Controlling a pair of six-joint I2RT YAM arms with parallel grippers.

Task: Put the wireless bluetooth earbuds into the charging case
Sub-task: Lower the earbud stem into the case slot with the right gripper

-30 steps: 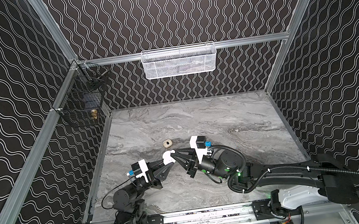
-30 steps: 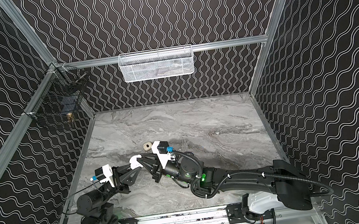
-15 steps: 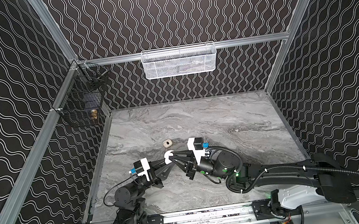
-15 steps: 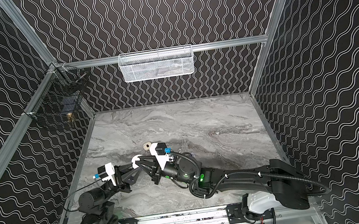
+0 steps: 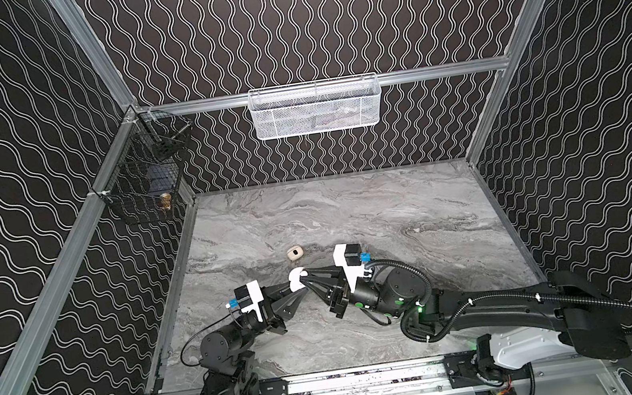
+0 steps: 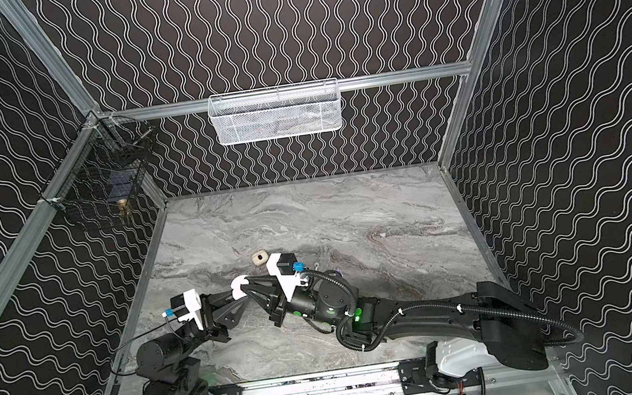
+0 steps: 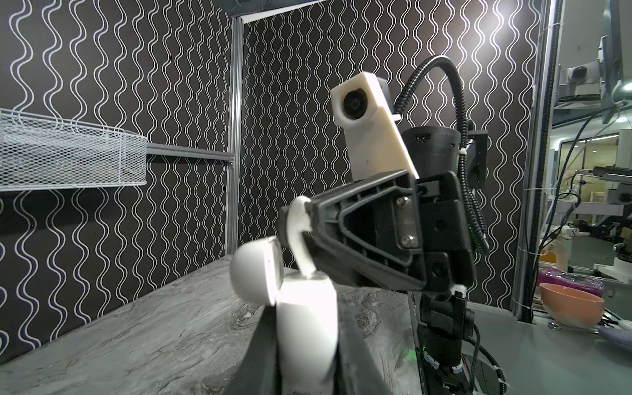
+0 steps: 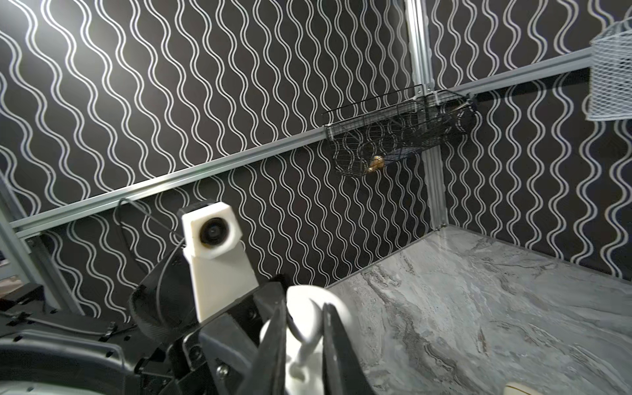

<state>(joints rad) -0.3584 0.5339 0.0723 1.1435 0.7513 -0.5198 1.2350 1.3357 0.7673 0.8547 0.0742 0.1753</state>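
You had the left pincer (image 7: pixel 306 307) clamped on the white charging case (image 7: pixel 306 342), one dark finger (image 7: pixel 260 359) pressed to each side of its body. The right pincer (image 8: pixel 302 311) was clamped on a single white earbud (image 8: pixel 306 342). Both top views gave you little more than a white blob where the two pincer tips met. The charging case (image 5: pixel 296 277) showed there, but the earbud was too small to pick out and you could not read the lid. The left wrist view supplied what they lacked: the lid (image 7: pixel 254 272) stood swung open. The earbud (image 7: pixel 298 236) hung from the right pincer directly over the charging case, with its stem end down at the open mouth, apparently touching the rim. The right wrist view also showed the earbud pinched between both right fingers (image 8: pixel 273 338), though its white ran into the white shape behind it. A second, beige case (image 5: pixel 295 253) lay on the bench (image 5: pixel 392 213) just beyond the charging case, toward the back wall. The top views showed it whole, the right wrist view caught only its edge (image 8: pixel 519 390), and the left wrist view missed it.
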